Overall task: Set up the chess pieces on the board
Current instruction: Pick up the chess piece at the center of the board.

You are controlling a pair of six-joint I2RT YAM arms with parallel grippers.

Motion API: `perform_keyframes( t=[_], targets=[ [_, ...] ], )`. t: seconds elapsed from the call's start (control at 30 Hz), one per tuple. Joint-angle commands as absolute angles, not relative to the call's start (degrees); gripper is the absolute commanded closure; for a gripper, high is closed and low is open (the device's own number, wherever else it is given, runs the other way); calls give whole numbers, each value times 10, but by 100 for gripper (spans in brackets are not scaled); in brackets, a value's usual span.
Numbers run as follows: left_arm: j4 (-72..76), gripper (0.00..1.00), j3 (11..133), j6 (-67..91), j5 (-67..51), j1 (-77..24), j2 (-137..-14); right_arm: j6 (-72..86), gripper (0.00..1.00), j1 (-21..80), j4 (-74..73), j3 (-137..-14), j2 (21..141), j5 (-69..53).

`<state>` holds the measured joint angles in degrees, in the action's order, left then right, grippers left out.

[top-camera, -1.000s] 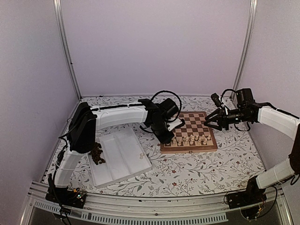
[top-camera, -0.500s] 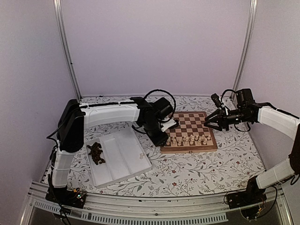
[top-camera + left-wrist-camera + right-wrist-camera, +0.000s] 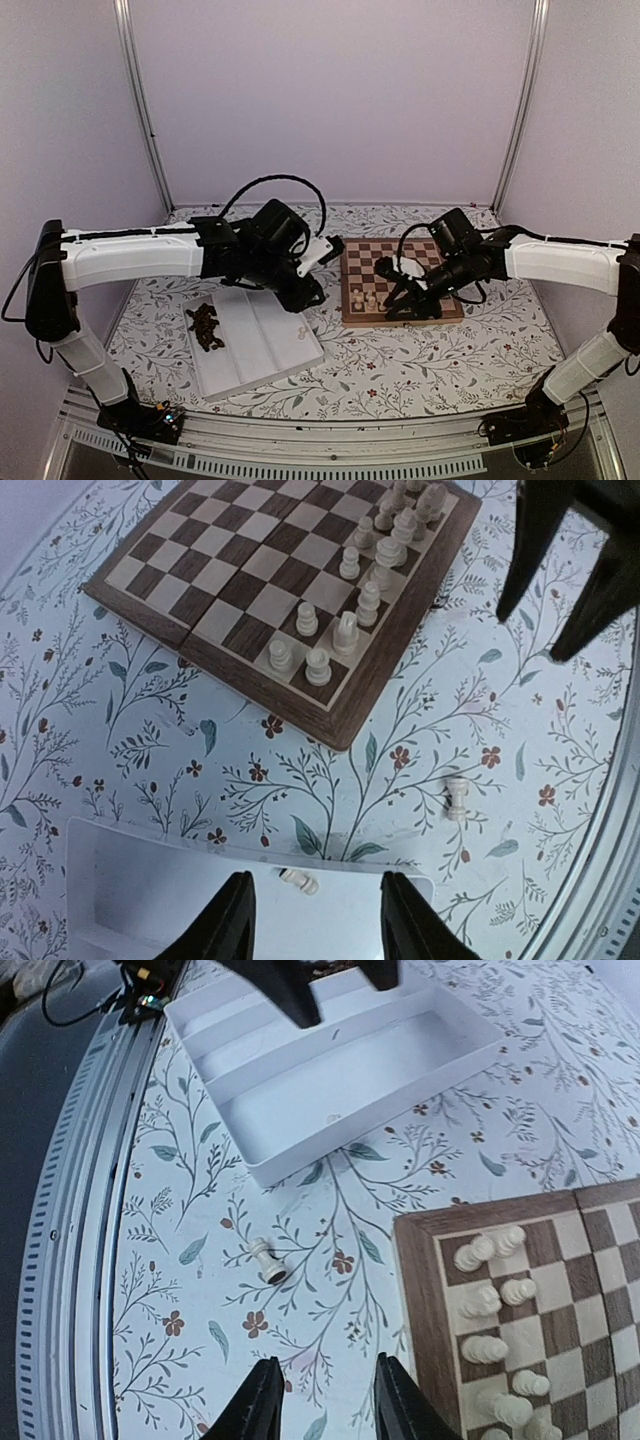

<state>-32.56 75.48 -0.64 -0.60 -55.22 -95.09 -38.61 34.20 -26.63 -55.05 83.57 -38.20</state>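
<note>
One chessboard [image 3: 240, 580] lies on the flowered tablecloth [image 3: 420, 360], to the right of one white tray [image 3: 250, 352] with three compartments. Pale pieces [image 3: 345, 632] stand in two rows along the board's near edge. At least ten can be counted, but the ones at the far end overlap, so the full number cannot be told. The rest of the squares are bare. One more pale piece [image 3: 457, 798] lies on its side on the cloth between the tray and the board, touching neither. Another single pale piece [image 3: 298, 881] lies in the tray's right compartment. The dark pieces [image 3: 205, 326] sit in one heap in the left compartment, too bunched to count. The left gripper [image 3: 314, 875] hovers over the far right end of the tray, its two fingers apart with nothing between them. The right gripper [image 3: 328, 1360] hangs low by the board's near edge, likewise spread and empty.
</note>
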Motion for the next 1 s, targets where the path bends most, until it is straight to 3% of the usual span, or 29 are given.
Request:
perform_keyframes(
  t=[0.0, 0.23, 0.97],
  targets=[
    [-194, 56, 708, 33, 18, -544, -924, -422, 66, 417, -287, -591, 888, -277],
    [-12, 53, 589, 106, -2, -544, -843, -455, 66, 501, -296, -627, 968, -228],
    [-10, 49, 540, 93, 22, -539, -786, -471, 66, 559, -328, -691, 1102, -175]
  ],
)
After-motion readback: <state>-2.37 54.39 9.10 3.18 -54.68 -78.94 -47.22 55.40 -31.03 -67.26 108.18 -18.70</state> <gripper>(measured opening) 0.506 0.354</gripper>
